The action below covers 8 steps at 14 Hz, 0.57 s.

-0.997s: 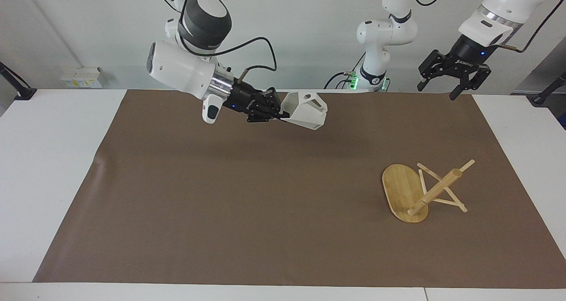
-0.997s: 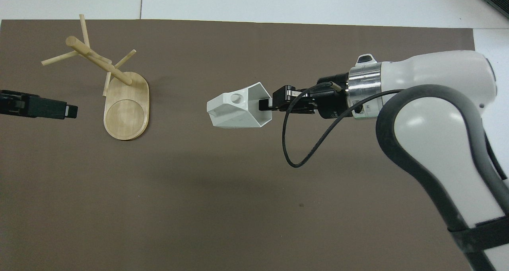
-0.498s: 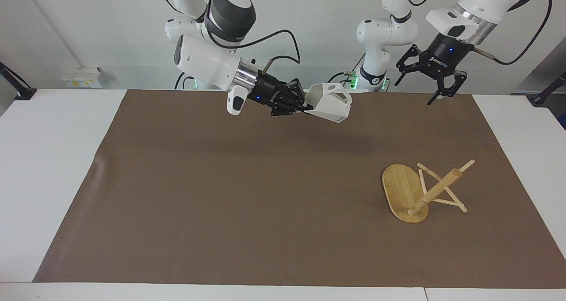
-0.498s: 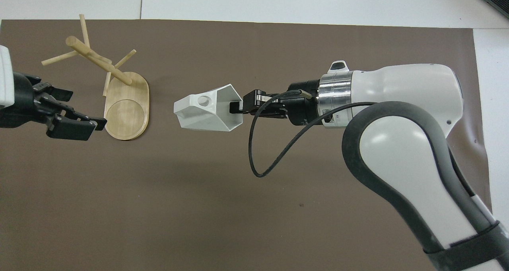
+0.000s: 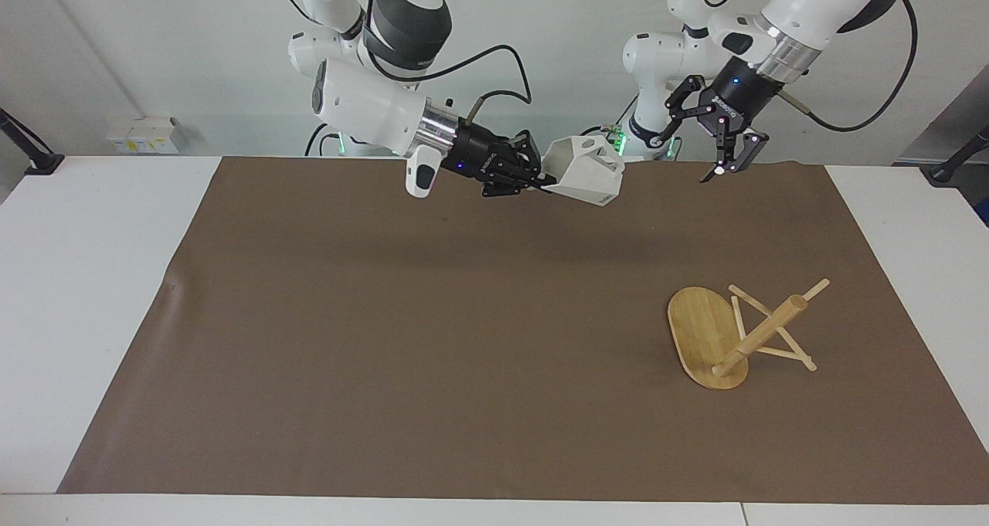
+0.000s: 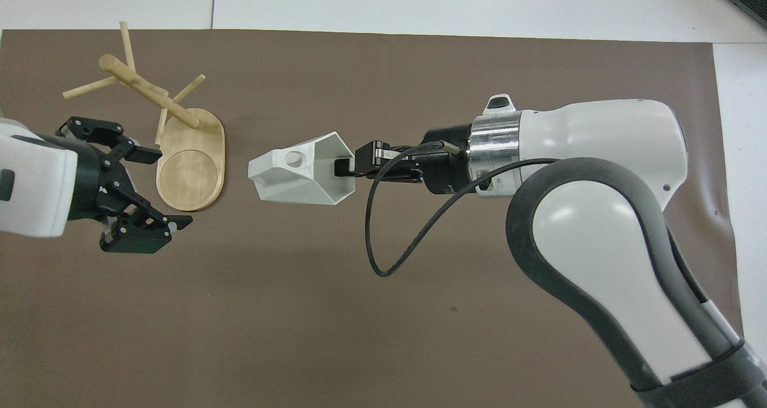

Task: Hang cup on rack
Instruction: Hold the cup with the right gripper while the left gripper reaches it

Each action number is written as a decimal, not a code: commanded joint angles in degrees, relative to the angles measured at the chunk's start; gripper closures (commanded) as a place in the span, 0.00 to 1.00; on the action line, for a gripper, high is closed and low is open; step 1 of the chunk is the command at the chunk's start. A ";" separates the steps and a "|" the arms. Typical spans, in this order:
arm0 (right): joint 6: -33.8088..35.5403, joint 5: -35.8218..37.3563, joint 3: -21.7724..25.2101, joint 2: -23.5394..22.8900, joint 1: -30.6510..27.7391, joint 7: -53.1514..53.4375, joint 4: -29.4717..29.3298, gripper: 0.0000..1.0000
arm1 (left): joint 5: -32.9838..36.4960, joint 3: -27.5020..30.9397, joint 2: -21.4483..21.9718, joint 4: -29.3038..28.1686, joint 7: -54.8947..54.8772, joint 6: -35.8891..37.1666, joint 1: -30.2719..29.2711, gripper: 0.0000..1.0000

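Note:
The white faceted cup (image 5: pixel 587 174) is held on its side in the air by my right gripper (image 5: pixel 545 186), which is shut on its rim. In the overhead view the cup (image 6: pixel 293 177) shows its handle hole on top, with the right gripper (image 6: pixel 341 168) at its mouth. The bamboo rack (image 5: pixel 699 333) stands upright on the brown mat, its post (image 5: pixel 765 329) pointing up off the mat. In the overhead view the rack (image 6: pixel 192 156) lies toward the left arm's end. My left gripper (image 5: pixel 707 144) is open and empty in the air, and appears beside the rack's base in the overhead view (image 6: pixel 168 186).
A brown mat (image 5: pixel 386 317) covers most of the white table (image 5: pixel 93 279). A cable (image 6: pixel 383 234) loops down from the right arm's wrist.
My right gripper has carried the cup toward the left arm's end. My left gripper has swung in toward the cup and turned, and now shows wide open next to the rack's base.

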State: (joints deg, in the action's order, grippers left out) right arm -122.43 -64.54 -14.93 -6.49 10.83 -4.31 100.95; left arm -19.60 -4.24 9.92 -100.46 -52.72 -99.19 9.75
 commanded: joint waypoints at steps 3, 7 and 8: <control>0.35 -0.94 -2.30 0.69 -0.81 -1.57 0.38 1.00 | -1.49 0.81 4.05 -6.85 -3.43 -5.84 4.49 0.00; 0.35 -0.41 -3.00 0.77 -0.81 -1.57 0.39 1.00 | -5.70 0.90 6.16 -11.85 -7.47 -10.84 4.75 0.00; 0.35 -0.41 -3.00 0.77 -0.81 -1.57 0.39 1.00 | -6.58 0.90 6.52 -13.09 -8.44 -12.42 4.84 0.00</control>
State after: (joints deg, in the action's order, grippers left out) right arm -122.42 -64.54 -17.34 -6.48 10.87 -4.59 100.94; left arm -23.87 -4.16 13.28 -108.31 -58.22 -107.44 13.79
